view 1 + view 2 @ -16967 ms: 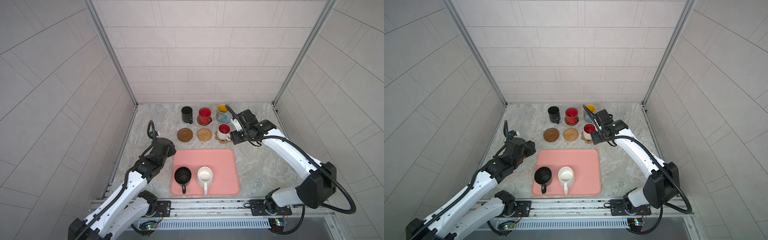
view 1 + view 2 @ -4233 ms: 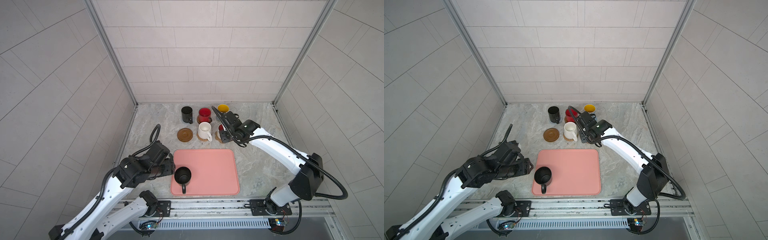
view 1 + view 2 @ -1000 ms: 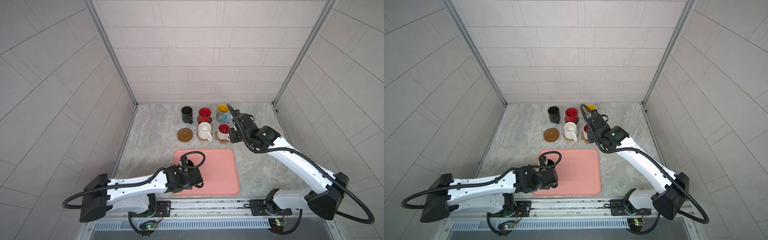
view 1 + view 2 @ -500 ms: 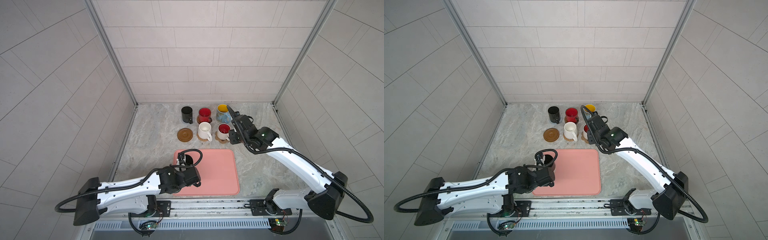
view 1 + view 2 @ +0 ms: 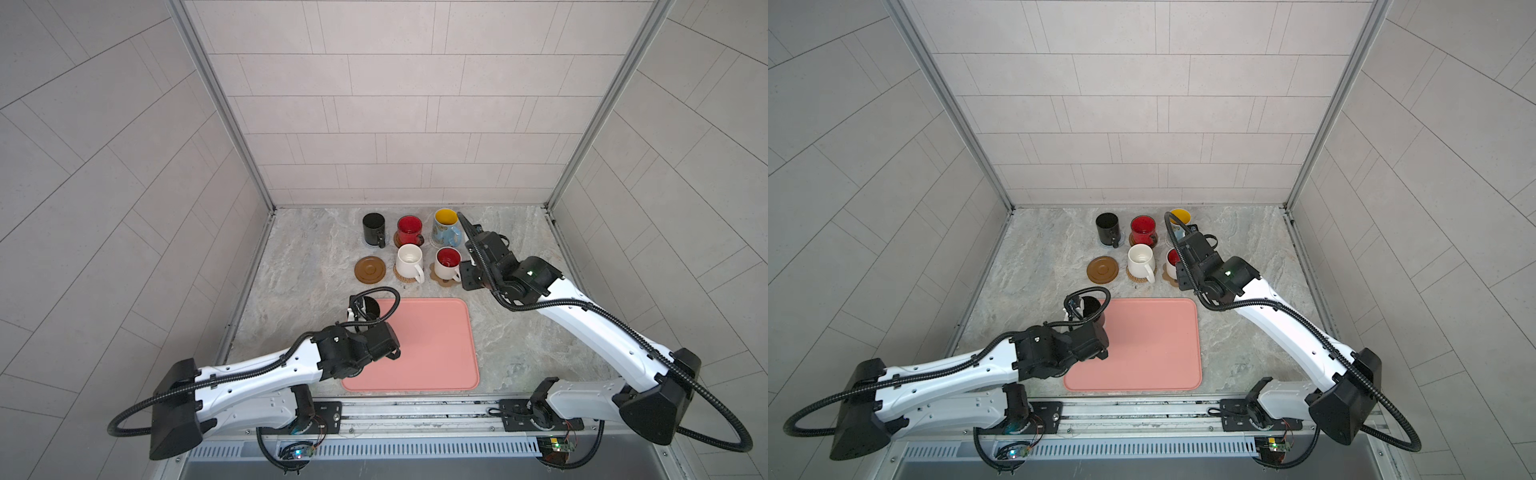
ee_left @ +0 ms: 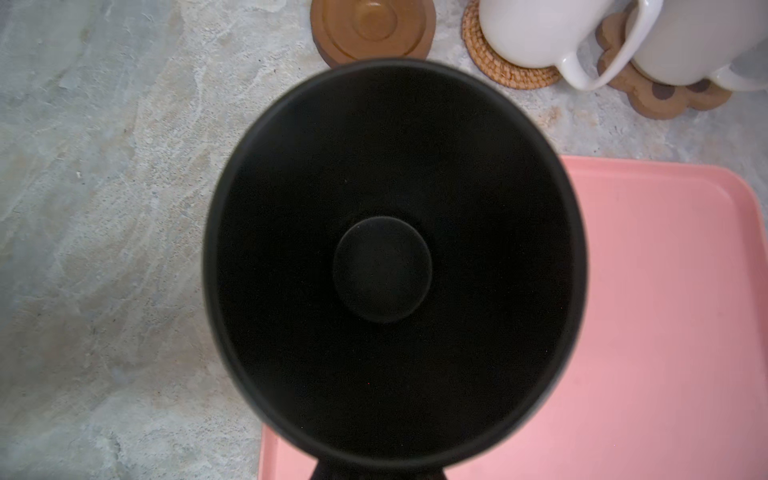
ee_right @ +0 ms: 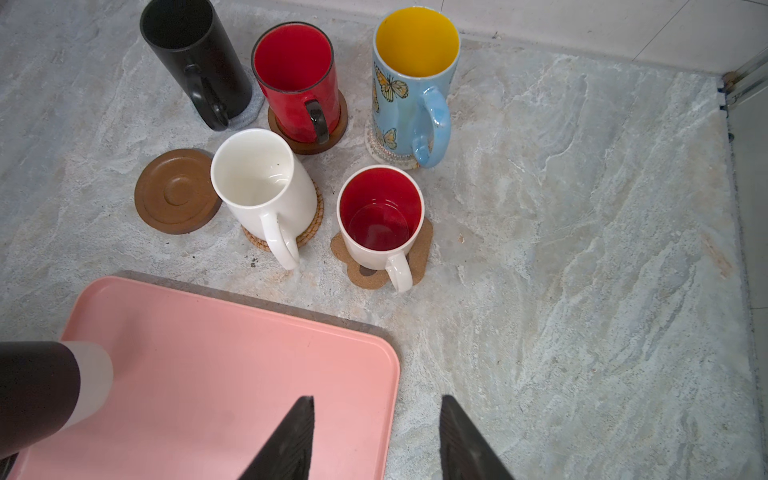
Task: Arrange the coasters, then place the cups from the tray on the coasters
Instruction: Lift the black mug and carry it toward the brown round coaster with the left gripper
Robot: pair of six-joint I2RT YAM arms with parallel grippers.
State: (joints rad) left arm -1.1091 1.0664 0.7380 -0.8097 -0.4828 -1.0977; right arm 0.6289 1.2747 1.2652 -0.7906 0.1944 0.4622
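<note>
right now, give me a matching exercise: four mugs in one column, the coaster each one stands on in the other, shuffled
Mugs:
1. plain white mug
2. red mug
3. butterfly mug
4. white mug with red inside

Coasters:
A. paw-shaped coaster
B. brown disc
C. tan rattan coaster
D. whitish woven coaster

Pairs: 1-C, 2-B, 3-D, 4-A

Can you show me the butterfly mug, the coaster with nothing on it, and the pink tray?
butterfly mug point(image 7: 409, 89): right wrist view, blue outer wall below the rim.
bare brown coaster point(image 7: 176, 191): right wrist view, centre of the disc.
pink tray point(image 5: 432, 340): a top view, bare floor.
</note>
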